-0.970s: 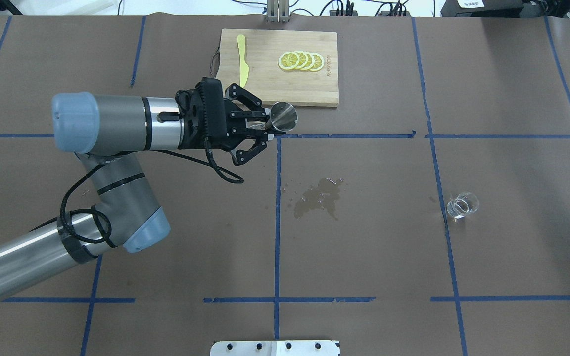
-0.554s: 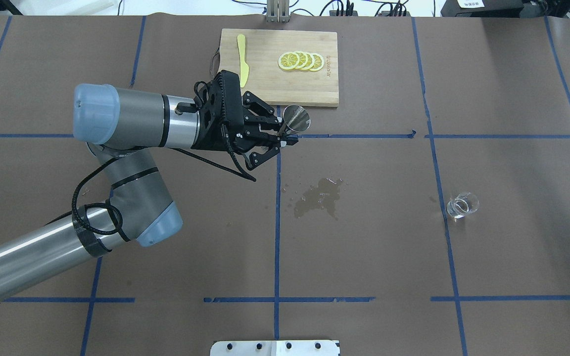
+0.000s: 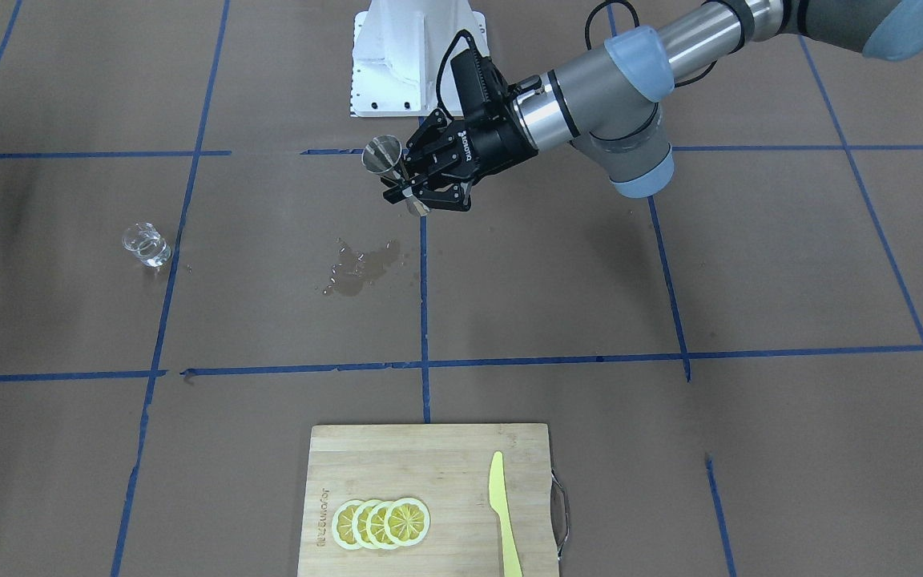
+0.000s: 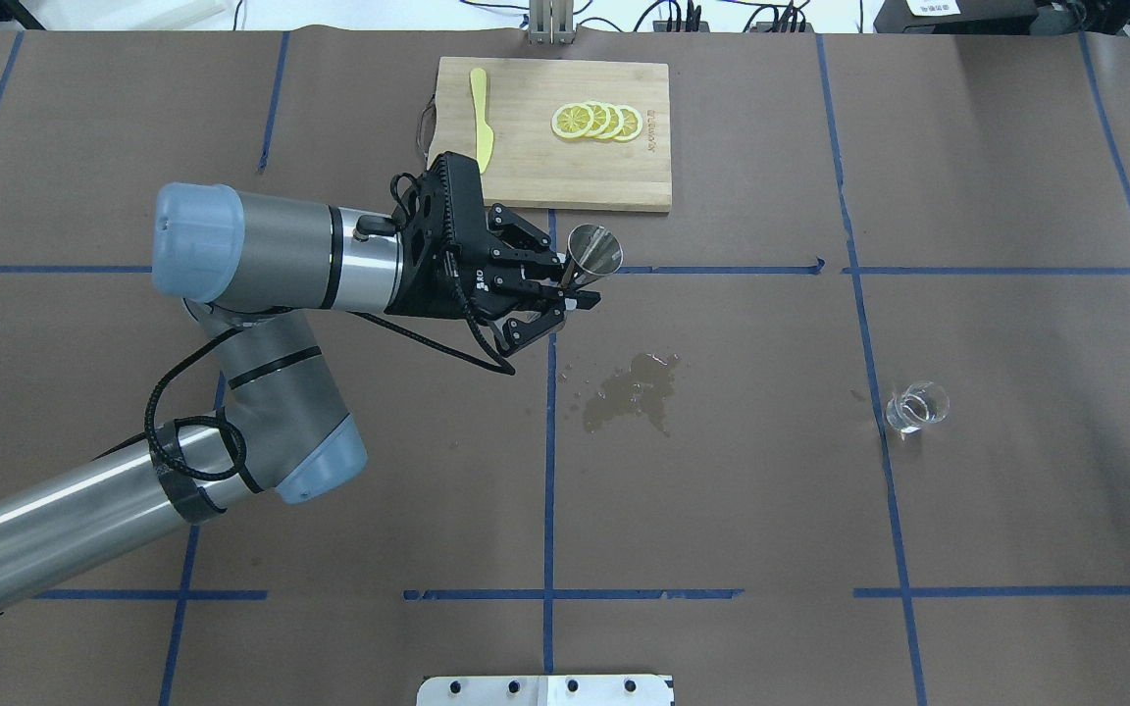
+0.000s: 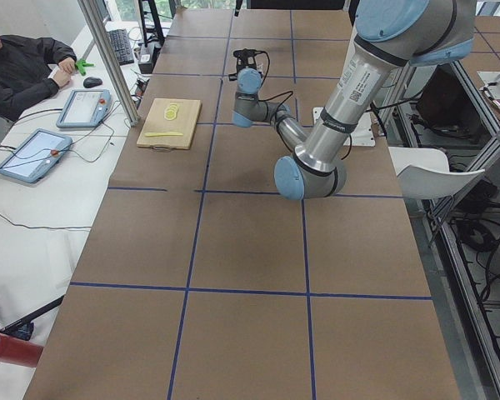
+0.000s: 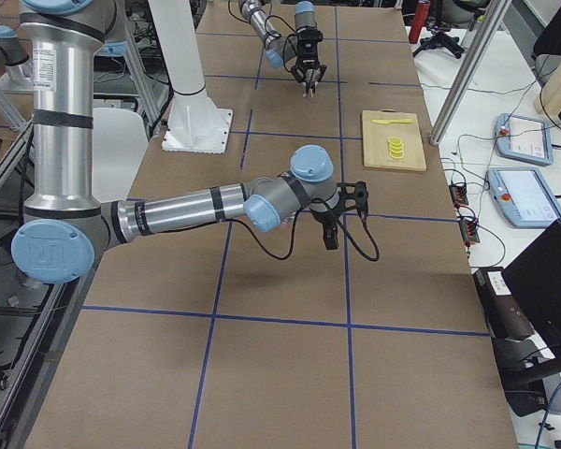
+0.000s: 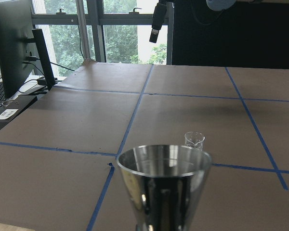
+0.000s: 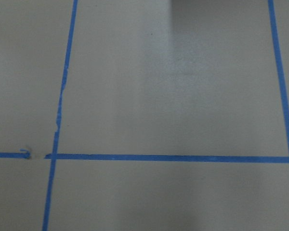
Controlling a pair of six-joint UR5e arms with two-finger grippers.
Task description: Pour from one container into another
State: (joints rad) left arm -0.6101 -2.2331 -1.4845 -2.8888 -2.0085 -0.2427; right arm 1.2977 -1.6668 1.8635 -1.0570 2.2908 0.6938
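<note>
My left gripper (image 4: 570, 284) is shut on the narrow waist of a steel jigger (image 4: 592, 247), held above the table near the centre tape cross. In the front-facing view the jigger (image 3: 382, 154) stands almost upright, its open cone uppermost. Seen from the left wrist, the jigger's rim (image 7: 164, 159) fills the lower middle. A small clear glass beaker (image 4: 916, 407) stands far to the right, also seen in the front-facing view (image 3: 146, 244) and the left wrist view (image 7: 194, 140). My right gripper (image 6: 341, 220) hangs over the table's right part; it is open.
A wet stain (image 4: 634, 390) marks the paper on the near side of the left gripper. At the far edge lies a wooden cutting board (image 4: 624, 176) with lemon slices (image 4: 596, 121) and a yellow knife (image 4: 480, 118). A person sits beside the table (image 5: 21, 67).
The left arm carried the jigger a little to the right and turned it slightly. A black tip of the right gripper has entered the overhead view's right edge.
</note>
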